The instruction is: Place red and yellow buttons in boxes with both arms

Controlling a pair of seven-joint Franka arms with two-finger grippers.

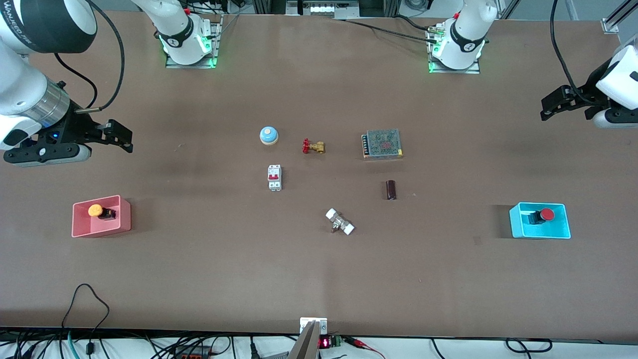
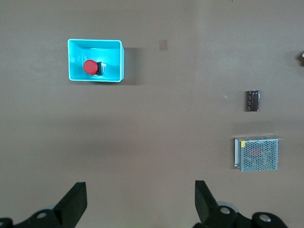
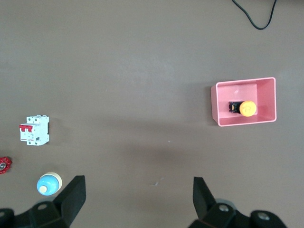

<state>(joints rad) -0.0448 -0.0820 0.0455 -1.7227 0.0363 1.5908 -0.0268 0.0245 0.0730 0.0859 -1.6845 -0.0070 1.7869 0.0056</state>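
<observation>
The orange-yellow button [image 1: 95, 210] lies in the pink-red box [image 1: 79, 227] at the right arm's end of the table; both show in the right wrist view, button [image 3: 247, 109] and box [image 3: 266, 83]. The red button [image 1: 547, 215] lies in the cyan box [image 1: 562, 230] at the left arm's end; both show in the left wrist view, button [image 2: 90, 67] and box [image 2: 116, 57]. My right gripper [image 1: 121, 139] is open and empty, up over bare table. My left gripper [image 1: 551, 107] is open and empty, up over bare table.
In the middle of the table stand a blue dome bell [image 1: 268, 135], a brass valve with a red handle [image 1: 313, 146], a white circuit breaker [image 1: 274, 177], a metal mesh power supply [image 1: 382, 143], a dark cylinder [image 1: 391, 190] and a white-ended fitting [image 1: 340, 222].
</observation>
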